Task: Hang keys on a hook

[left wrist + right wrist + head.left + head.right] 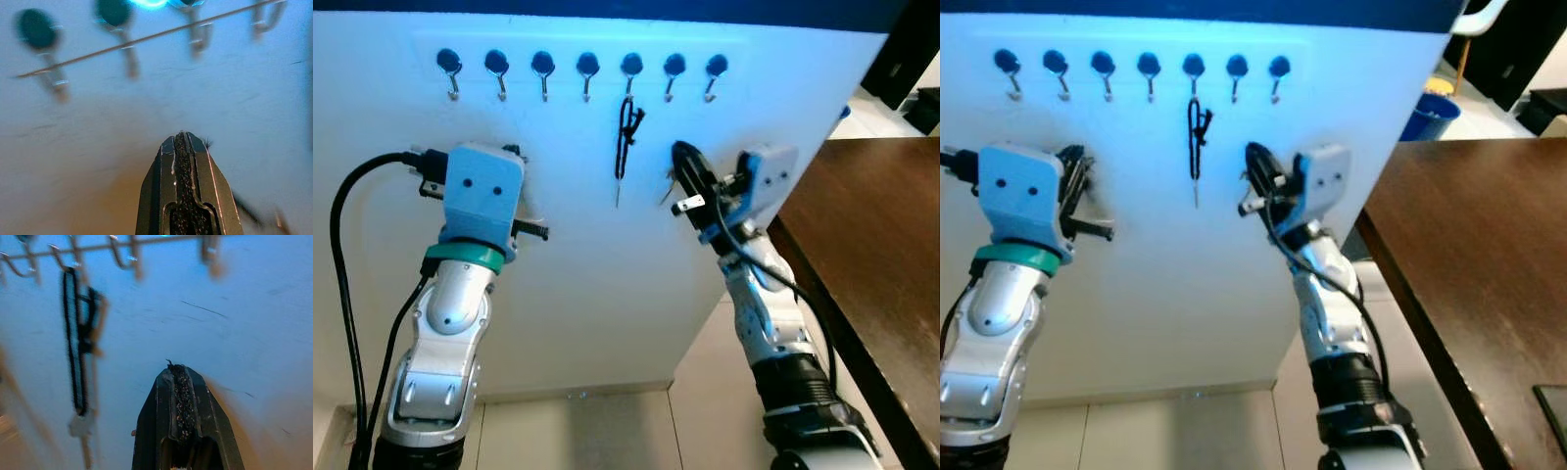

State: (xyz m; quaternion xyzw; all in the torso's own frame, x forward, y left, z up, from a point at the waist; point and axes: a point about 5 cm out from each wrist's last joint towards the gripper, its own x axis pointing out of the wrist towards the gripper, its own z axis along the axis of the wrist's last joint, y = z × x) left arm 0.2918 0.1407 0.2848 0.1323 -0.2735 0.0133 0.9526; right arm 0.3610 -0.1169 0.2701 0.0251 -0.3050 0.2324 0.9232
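Note:
A row of several dark-knobbed metal hooks (587,73) runs along the top of a white panel (578,294). A black cord with keys (625,142) hangs from the hook (631,70) third from the right, its metal tip pointing down. My right gripper (687,168) is raised just right of the keys, a little apart from them; its fingers (183,401) are pressed together with nothing between them. My left gripper (524,196) is held up against the panel below the left hooks, its fingers (182,171) shut and empty.
A dark brown wooden table (881,255) stands close on the right, its edge next to my right arm. A blue container (1430,116) sits beyond the table. Pale floor tiles (607,431) lie below the panel.

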